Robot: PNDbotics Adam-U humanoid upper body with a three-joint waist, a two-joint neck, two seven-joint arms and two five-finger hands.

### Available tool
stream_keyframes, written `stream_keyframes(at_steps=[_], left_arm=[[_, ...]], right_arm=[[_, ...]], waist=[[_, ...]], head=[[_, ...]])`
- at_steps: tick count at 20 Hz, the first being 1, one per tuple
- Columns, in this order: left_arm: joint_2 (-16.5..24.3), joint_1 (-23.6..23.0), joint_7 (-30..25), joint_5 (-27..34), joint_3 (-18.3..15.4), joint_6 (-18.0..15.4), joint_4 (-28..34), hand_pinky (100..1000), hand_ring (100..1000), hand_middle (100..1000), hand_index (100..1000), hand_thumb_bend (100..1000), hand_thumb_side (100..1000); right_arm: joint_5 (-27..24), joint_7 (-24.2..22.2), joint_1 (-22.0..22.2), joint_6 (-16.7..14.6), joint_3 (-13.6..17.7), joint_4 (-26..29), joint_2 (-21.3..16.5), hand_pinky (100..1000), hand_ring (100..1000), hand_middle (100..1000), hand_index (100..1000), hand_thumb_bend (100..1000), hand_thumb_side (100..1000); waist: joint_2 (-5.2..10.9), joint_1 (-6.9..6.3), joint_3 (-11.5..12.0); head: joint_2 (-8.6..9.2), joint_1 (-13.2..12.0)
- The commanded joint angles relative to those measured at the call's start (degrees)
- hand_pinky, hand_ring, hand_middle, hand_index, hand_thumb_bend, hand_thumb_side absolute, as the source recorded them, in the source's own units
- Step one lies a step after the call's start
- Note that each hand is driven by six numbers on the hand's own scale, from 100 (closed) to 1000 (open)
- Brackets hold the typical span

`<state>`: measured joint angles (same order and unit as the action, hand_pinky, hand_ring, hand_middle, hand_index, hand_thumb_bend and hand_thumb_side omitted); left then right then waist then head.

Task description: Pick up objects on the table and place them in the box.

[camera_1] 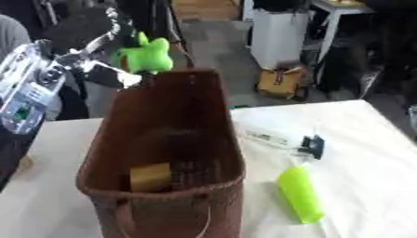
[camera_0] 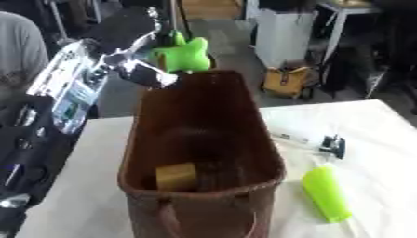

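A tall brown basket (camera_0: pixel 204 139) stands on a white table (camera_0: pixel 383 139), with a yellow block (camera_0: pixel 177 175) inside at its bottom. Above its far rim the left hand (camera_0: pixel 138 62) has its fingers closed around a green toy (camera_0: pixel 183 53). Right of the basket lie a green tube (camera_0: pixel 326 193) and a clear packet (camera_0: pixel 297 135). Beyond is a workshop floor with a yellow bag (camera_0: pixel 286 80).

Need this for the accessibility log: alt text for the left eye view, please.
The robot's left hand holds a green star-shaped toy above the far end of a tall brown woven basket that already contains a tan block. On the white table to the basket's right lie a lime-green cylinder and a clear packet with a black clip.
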<state>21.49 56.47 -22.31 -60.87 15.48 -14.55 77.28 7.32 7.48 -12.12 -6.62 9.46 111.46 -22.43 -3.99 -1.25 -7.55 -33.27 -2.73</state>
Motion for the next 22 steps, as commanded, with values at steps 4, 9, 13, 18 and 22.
stream_keyframes(at_steps=[4,9,13,18,22], left_arm=[[0.11,-0.26,-11.42,-6.01,0.94,-6.1,-4.45,846,805,745,785,1000,712],[1.72,-1.32,-9.38,-5.23,-1.9,-4.35,-1.89,871,830,788,821,1000,841],[4.73,-4.33,-4.11,-0.87,-5.63,-1.07,6.52,832,791,717,785,1000,731],[11.33,-16.62,3.87,5.53,-15.05,7.96,21.84,807,778,705,785,1000,694],[12.91,-25.51,6.44,9.01,-20.36,13.32,26.77,794,769,694,780,1000,682]], right_arm=[[-0.49,-0.11,-0.73,-0.11,0.2,0.45,-0.96,538,631,711,791,341,621],[-0.41,-0.02,-0.58,-0.09,0.34,0.42,-0.94,538,631,710,791,340,622],[-0.27,0.08,-0.48,-0.06,0.52,0.4,-0.93,538,630,710,791,341,623],[0.01,0.57,-0.07,0.09,1.07,0.25,-0.96,537,629,710,791,340,625],[0.07,0.61,0.0,0.08,1.11,0.18,-0.99,537,628,709,791,339,626]], waist=[[0.78,0.09,-0.13],[0.73,0.24,0.37],[0.58,0.33,1.18],[0.34,0.12,2.79],[0.19,0.26,3.66]], head=[[0.83,0.34],[0.79,0.68],[0.8,0.79],[0.72,1.59],[0.4,1.62]])
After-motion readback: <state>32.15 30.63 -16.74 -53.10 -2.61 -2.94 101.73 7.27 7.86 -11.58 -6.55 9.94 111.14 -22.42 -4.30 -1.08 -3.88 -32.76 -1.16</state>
